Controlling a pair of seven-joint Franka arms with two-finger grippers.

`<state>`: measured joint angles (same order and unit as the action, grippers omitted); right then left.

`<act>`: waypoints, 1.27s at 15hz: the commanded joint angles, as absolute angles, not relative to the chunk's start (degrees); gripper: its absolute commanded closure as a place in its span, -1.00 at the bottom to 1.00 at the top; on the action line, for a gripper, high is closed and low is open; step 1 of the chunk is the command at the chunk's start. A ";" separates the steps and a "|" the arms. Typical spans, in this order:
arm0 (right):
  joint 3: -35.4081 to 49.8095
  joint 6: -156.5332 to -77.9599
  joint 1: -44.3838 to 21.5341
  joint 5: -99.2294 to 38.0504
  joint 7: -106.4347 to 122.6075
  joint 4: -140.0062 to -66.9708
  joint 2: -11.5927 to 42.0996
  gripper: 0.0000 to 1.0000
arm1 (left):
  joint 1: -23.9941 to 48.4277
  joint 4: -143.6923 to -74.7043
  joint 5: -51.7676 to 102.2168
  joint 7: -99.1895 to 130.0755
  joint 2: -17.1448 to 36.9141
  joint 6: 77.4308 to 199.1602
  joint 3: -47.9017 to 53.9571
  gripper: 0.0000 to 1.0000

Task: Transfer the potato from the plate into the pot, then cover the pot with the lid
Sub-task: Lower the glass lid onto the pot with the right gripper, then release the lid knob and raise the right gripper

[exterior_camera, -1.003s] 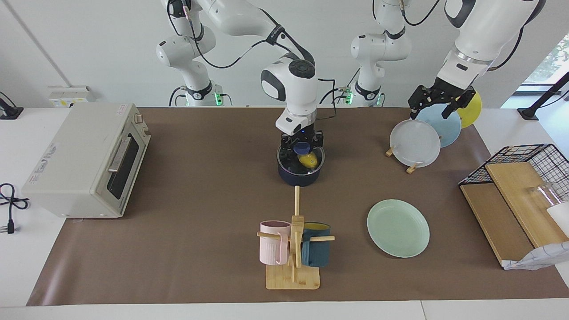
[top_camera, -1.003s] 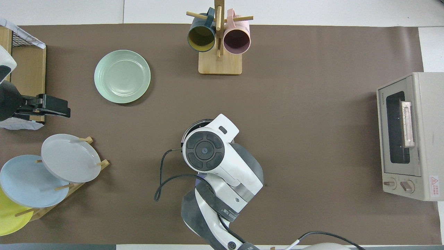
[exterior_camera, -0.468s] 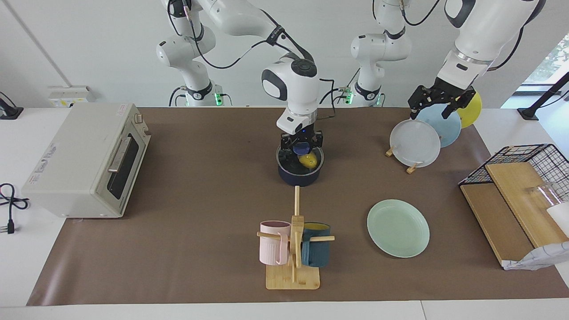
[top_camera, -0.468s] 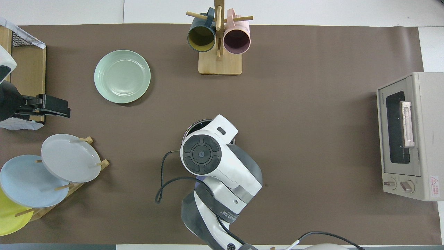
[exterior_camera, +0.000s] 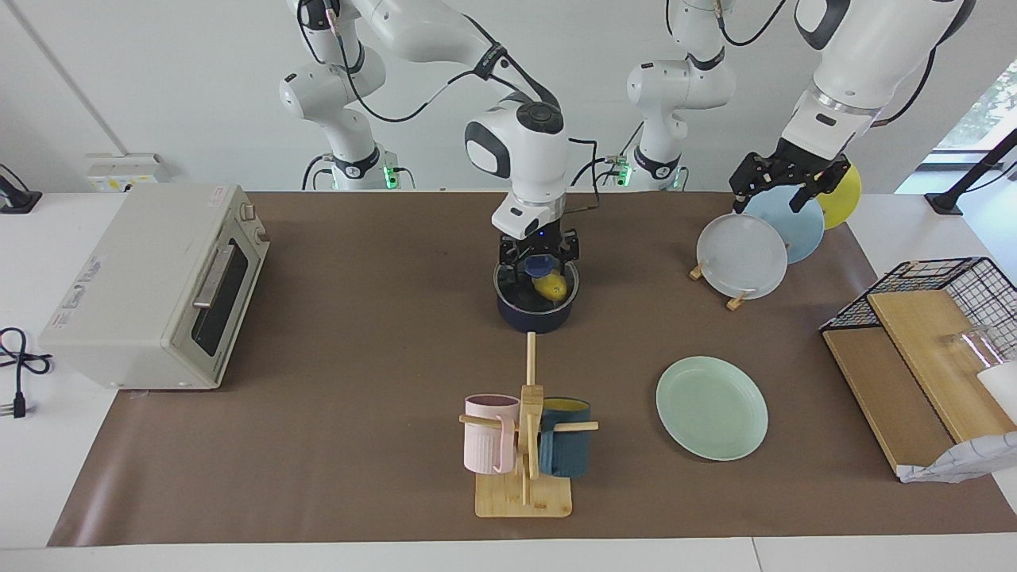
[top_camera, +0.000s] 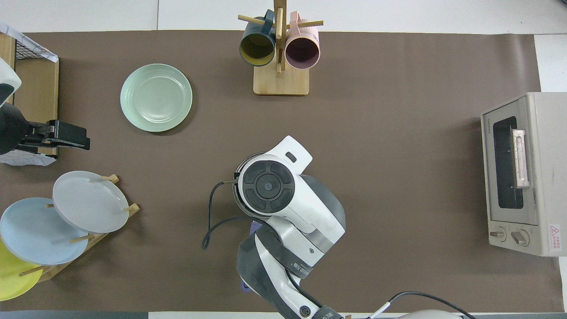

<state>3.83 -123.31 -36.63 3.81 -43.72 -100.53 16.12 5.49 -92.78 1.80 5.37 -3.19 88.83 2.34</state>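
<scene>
The dark blue pot (exterior_camera: pixel 534 318) stands mid-table with the glass lid (exterior_camera: pixel 508 284) lying on its rim. Through the glass shows the yellow potato (exterior_camera: pixel 551 287) inside. My right gripper (exterior_camera: pixel 540 253) hangs just over the lid, open, with a finger on each side of the blue knob (exterior_camera: pixel 543 262). In the overhead view the right arm's wrist covers the pot. The mint-green plate (exterior_camera: pixel 712 407) (top_camera: pixel 156 97) lies bare, farther from the robots, toward the left arm's end. My left gripper (exterior_camera: pixel 785 189) (top_camera: pixel 77 137) waits open above the plate rack, holding nothing.
A toaster oven (exterior_camera: pixel 155 286) sits at the right arm's end. A mug tree (exterior_camera: pixel 524 445) with two mugs stands farther from the robots than the pot. A rack of upright plates (exterior_camera: pixel 743 256) and a wire basket with wooden boards (exterior_camera: pixel 922 334) occupy the left arm's end.
My right gripper has opened off the lid's knob and risen slightly, leaving the lid on the pot. The left arm has not moved.
</scene>
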 commanded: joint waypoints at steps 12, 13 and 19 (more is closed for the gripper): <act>4.31 -92.39 -11.44 2.64 -11.56 -91.93 2.03 -1.00 | 4.48 -92.37 0.79 4.75 -3.43 87.54 3.08 -1.00; 4.31 -90.55 -10.29 2.64 -7.25 -92.02 1.33 -1.00 | 4.48 -92.37 0.79 4.75 -3.51 87.54 3.08 -1.00; 0.79 -91.15 -6.51 3.25 -0.44 -97.38 -3.60 -1.00 | 4.48 -92.37 0.79 4.75 -3.52 87.54 3.08 -1.00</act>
<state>0.29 -90.11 -8.09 3.41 -1.65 -93.98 -1.24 5.49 -92.78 1.79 5.37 -3.20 88.83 2.34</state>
